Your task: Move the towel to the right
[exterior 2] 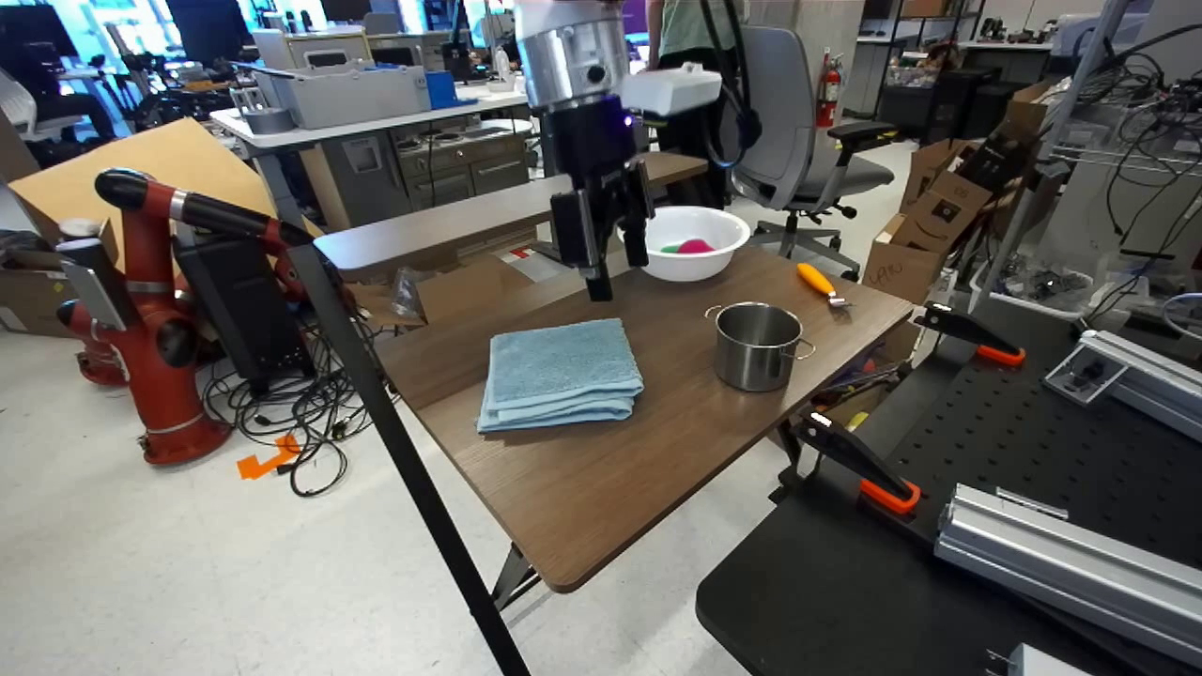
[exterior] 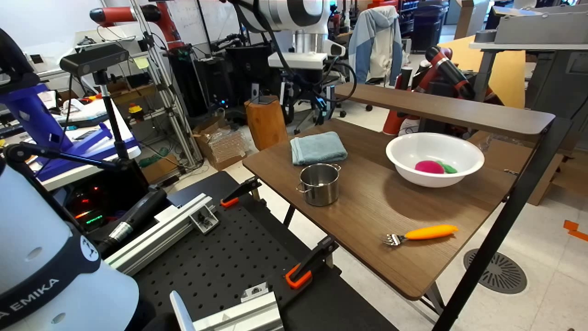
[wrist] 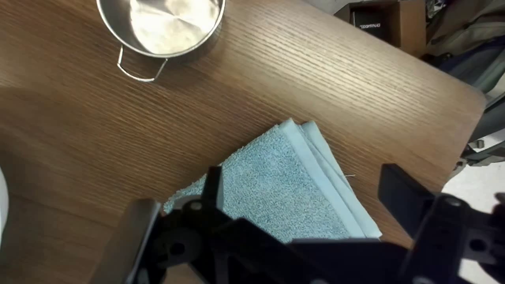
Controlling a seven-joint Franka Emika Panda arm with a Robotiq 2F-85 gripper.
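The towel (exterior: 319,148) is a folded pale teal cloth lying flat on the brown table, in an exterior view behind a small metal pot. It also shows in an exterior view (exterior 2: 563,371) and in the wrist view (wrist: 276,189), where gripper parts hide its lower side. My gripper (wrist: 304,179) is open and empty, its fingers spread wide above the towel. It hangs above the table in both exterior views (exterior: 304,115) (exterior 2: 617,272), apart from the towel.
The metal pot (exterior 2: 757,347) stands near the towel. A white bowl (exterior: 435,158) with pink and green things and an orange-handled fork (exterior: 429,232) are on the table (exterior: 363,216). A raised shelf (exterior: 450,105) runs along one side. Black clamps (exterior 2: 859,460) sit on the neighbouring black board.
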